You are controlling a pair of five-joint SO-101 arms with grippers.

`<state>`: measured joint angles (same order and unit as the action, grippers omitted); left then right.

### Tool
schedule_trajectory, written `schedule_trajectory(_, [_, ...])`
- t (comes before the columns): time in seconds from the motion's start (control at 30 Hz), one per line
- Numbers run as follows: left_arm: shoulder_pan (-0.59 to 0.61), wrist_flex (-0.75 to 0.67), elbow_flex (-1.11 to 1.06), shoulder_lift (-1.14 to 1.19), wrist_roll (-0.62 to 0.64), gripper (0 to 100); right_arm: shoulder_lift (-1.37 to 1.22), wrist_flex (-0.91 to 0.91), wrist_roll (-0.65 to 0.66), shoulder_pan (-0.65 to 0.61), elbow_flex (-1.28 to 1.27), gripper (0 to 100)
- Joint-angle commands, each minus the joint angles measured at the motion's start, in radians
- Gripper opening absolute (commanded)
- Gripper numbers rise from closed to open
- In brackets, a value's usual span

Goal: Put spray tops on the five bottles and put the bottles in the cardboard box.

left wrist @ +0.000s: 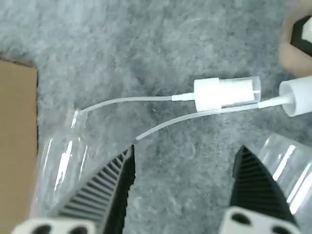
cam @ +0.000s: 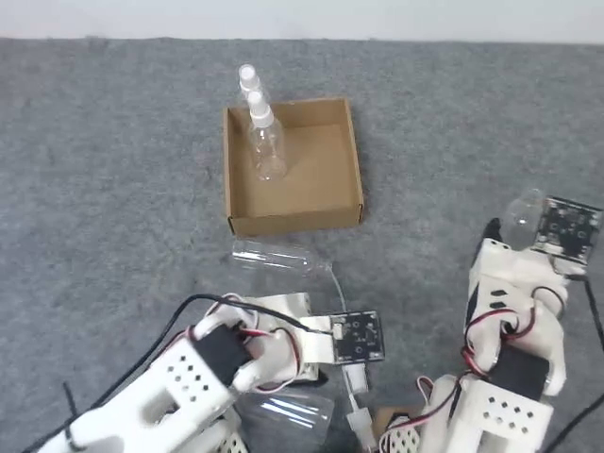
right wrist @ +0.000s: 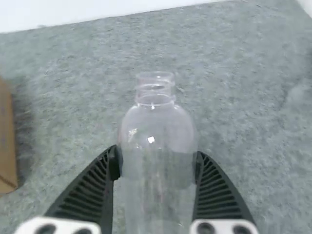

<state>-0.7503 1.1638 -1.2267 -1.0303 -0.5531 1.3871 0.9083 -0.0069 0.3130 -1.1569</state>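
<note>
The job looks to be at its third bottle: two capped bottles (cam: 265, 142) are at the far left corner of the cardboard box (cam: 342, 203), though I cannot tell whether both stand fully inside it. The right gripper (right wrist: 156, 158) is closed firmly on a clear open-necked bottle (right wrist: 156, 131), one finger on each side of its body, and holds it above the grey felt mat (cam: 113, 189) toward the mat's right edge, neck pointing away from the arm. The left gripper (left wrist: 186, 156) hangs with its fingers wide apart and nothing between them, just over a spray top (left wrist: 226, 91) that lies on the mat with its thin dip tube trailing. A second spray top (left wrist: 297, 97) lies just beside it, the two tubes nearly crossing. Two bare bottles are down on the mat, one (cam: 274, 257) just before the box's near wall and one (cam: 288, 411) near the mat's front edge. The next move probably calls for the left fingers to close on the white collar of one top, not the tube, without dragging the neighbouring tube along, then to thread that tube into the held neck
</note>
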Motion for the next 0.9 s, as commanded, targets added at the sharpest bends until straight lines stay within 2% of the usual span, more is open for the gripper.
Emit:
schedule_trajectory(0.0, [-0.043, -0.075, 0.077, 0.118, -0.051, 30, 0.028, -0.03, -0.017, 0.05, 0.052, 6.1])
schedule_trajectory(0.3, [-0.146, -0.077, 0.208, 0.325, -0.106, 30, 0.028, -0.085, -0.017, 0.176, 0.049, 6.1])
schedule_trajectory(0.4, [-0.173, -0.089, 0.234, 0.402, -0.132, 30, 0.028, -0.087, -0.017, 0.176, 0.049, 6.1])
schedule_trajectory(0.57, [-0.195, -0.198, 0.242, 0.52, -0.135, 30, 0.028, -0.087, -0.017, 0.177, 0.049, 6.1])
schedule_trajectory(0.7, [-0.196, -0.256, 0.245, 0.614, -0.187, 30, 0.028, -0.087, -0.017, 0.177, 0.049, 6.1])
schedule_trajectory(0.87, [-0.19, -0.258, 0.32, 0.73, -0.196, 30, 0.028, -0.087, -0.017, 0.176, 0.051, 6.1])
